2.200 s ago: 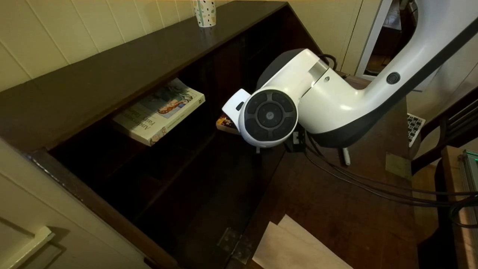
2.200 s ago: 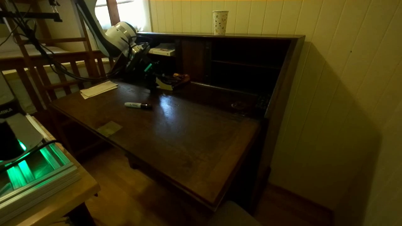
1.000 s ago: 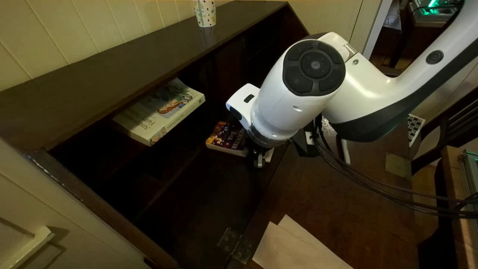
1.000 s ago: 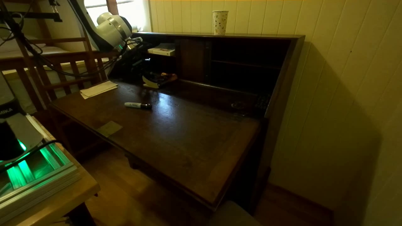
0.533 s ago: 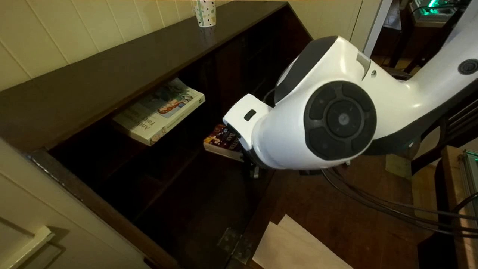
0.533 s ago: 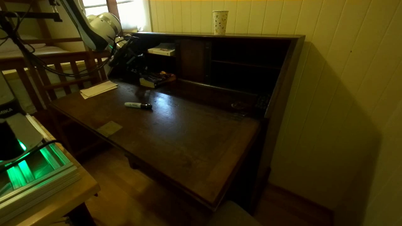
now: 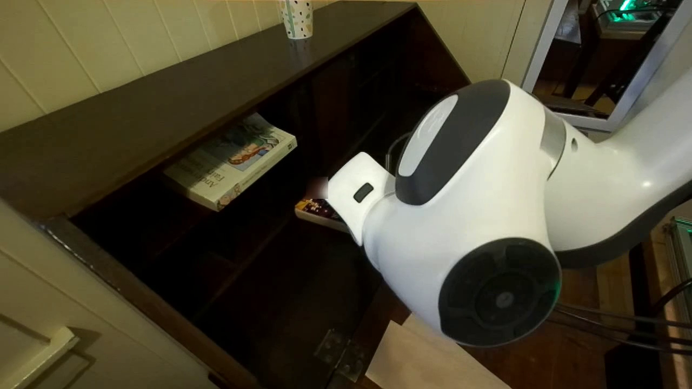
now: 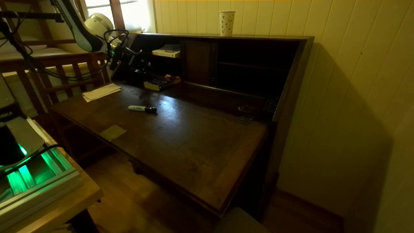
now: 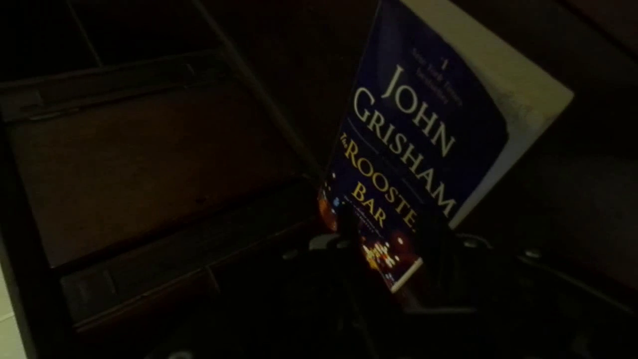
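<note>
The pincer (image 9: 391,227) stands parted and, so far as the dark allows, holds nothing; the front cover of the paperback (image 9: 398,129) shows through the gap, contact unconfirmed. The paperback is judged light and bendable, with a smooth, perhaps slick cover; a grip across the thickness by the spine should prevent fanning. It lies flat, lower than the pincer and just beyond the fingertips, at the back edge of the worktop (image 8: 194,139), toward the corner nearest the folded papers (image 8: 102,92). A marker (image 8: 142,109) lies between the back and front edges. Above the back edge are a pale book (image 7: 232,165) and, on the top ledge (image 7: 189,97), a patterned cup (image 8: 227,22).
</note>
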You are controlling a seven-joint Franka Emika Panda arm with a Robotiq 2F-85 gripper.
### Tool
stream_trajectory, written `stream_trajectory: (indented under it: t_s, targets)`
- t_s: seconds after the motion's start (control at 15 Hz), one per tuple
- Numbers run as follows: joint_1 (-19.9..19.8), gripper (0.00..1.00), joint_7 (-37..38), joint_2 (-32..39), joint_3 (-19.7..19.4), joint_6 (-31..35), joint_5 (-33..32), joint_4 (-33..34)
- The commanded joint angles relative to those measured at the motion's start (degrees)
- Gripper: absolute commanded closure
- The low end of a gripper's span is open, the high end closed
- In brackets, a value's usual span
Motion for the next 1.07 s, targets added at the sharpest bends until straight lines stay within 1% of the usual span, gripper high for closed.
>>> stream_trajectory:
  t_s: [0.0,0.27,0.33,0.53,1.0]
  targets:
    - [0.48,0.33,-1.20,2.12,1.23,-6.00,0.42,1.44]
    - [0.06,0.05,-2.75,4.70,1.78,-7.78,1.03,3.52]
    - [0.08,0.01,-3.16,5.15,1.85,-7.89,1.14,3.96]
    - [0.29,0.00,-4.24,6.18,2.03,-8.46,1.27,5.01]
    - [0.46,0.00,-5.68,6.78,2.73,-9.48,1.84,5.20]
